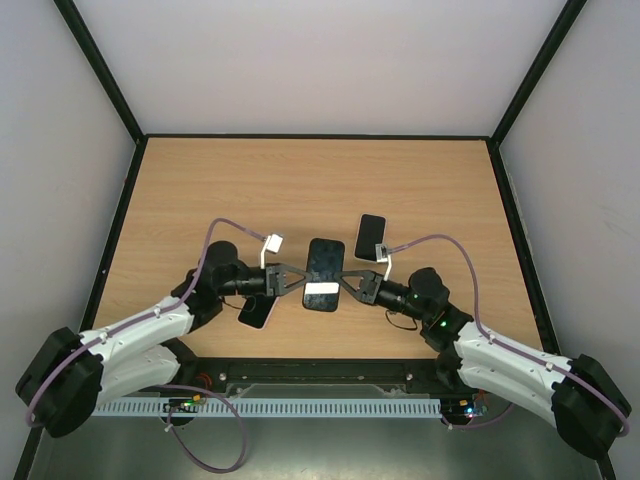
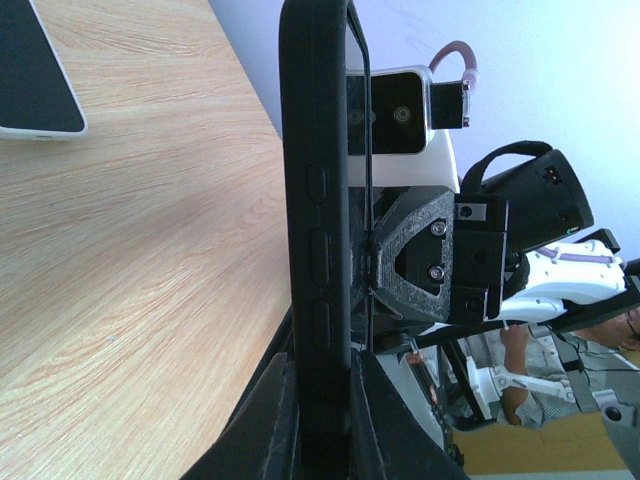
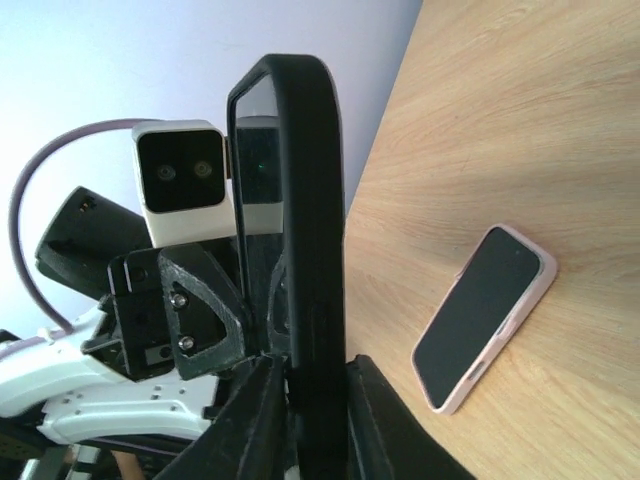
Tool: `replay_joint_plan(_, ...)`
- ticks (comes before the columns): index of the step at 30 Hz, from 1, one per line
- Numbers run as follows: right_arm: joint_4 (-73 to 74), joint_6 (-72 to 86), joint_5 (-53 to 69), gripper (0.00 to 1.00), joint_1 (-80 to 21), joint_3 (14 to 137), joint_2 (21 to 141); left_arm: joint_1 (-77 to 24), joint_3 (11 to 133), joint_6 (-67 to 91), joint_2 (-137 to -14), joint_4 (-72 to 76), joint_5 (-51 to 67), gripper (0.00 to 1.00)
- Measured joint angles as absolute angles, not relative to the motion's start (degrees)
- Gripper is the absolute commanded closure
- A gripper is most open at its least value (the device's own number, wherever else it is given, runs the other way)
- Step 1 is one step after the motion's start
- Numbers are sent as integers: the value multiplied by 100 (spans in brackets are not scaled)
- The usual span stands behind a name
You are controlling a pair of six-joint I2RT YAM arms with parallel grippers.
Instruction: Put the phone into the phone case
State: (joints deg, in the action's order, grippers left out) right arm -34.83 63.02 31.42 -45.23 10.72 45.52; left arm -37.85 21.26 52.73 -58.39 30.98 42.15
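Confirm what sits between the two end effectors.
The black phone case, gripped by the left end effector, with the right end effector opening on the opposite edge; no bare gap. Clearest in the top view.

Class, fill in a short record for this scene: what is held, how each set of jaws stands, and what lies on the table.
Held item: black phone case, gripped by the left arm, edge-on to both wrist cameras
Left jaws: shut on the case
Right jaws: opening on the case, opposite end
Far phone: flat on the table, dark face up
Near phone: pale-edged, flat, partly under the left arm
Phone inside held case: cannot tell
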Motion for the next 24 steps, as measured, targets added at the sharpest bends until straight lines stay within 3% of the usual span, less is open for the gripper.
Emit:
replay_joint_plan(7, -2993, 6243, 2764, 22, -4525, 1076, 4338, -3662, 2338, 4890, -5996, 2268, 3695, 98)
replay_joint_plan(11, -2635, 6139, 2504, 2, -4523, 1090, 4130, -3304, 2377, 4703, -6149, 1817, 3446, 98)
replay_joint_plan(24, -1752, 5774, 1988, 2, -4525, 1376, 3983, -2027, 3225, 4368, -8012, 1385, 3146, 97)
